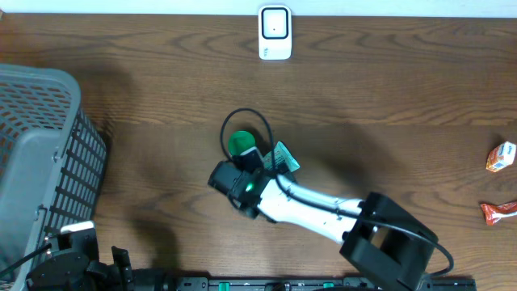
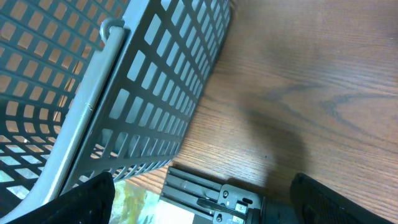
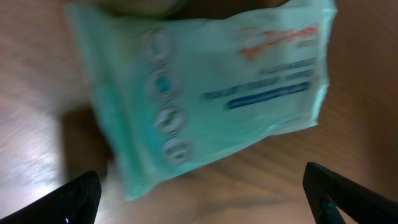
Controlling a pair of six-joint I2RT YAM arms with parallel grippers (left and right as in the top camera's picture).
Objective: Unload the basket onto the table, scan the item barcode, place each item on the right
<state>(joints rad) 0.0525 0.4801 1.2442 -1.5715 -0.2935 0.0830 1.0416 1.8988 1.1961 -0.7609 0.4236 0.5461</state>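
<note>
Surface: brown wood-grain table [image 1: 388, 89], seen from overhead.
Task item: teal packet [image 3: 211, 93], flat on the table near the centre, just toward 4 o'clock from a green round object [image 1: 239, 143]; whether the two touch cannot be told.
Packet face: blue and red print and a column of round icons, too blurred in the right wrist view to read; no barcode can be made out.
Scanner: white scanner [image 1: 274, 32], at the table's 12 o'clock edge, well apart from the packet.
Right arm: right arm [image 1: 315, 212], white and black, reaching from 5 o'clock toward the centre, its wrist over the packet's 8 o'clock side.
Right gripper: right gripper [image 3: 211, 196], fingers spread wide, one dark tip at each lower corner of its own view; the packet lies ahead of them, ungripped.
Left gripper: left gripper [image 2: 208, 199], raised at 7 o'clock, fingers wide apart, nothing between them.
Basket: grey basket [image 1: 48, 153], open lattice walls, at 9 o'clock, close beside the left gripper.
Cable: black cable [image 1: 257, 120], the right arm's own, looped above its gripper.
Other goods: orange-and-white packet [image 1: 501, 156] and red packet [image 1: 497, 212], both at the 3 o'clock edge, well apart from the arms.
</note>
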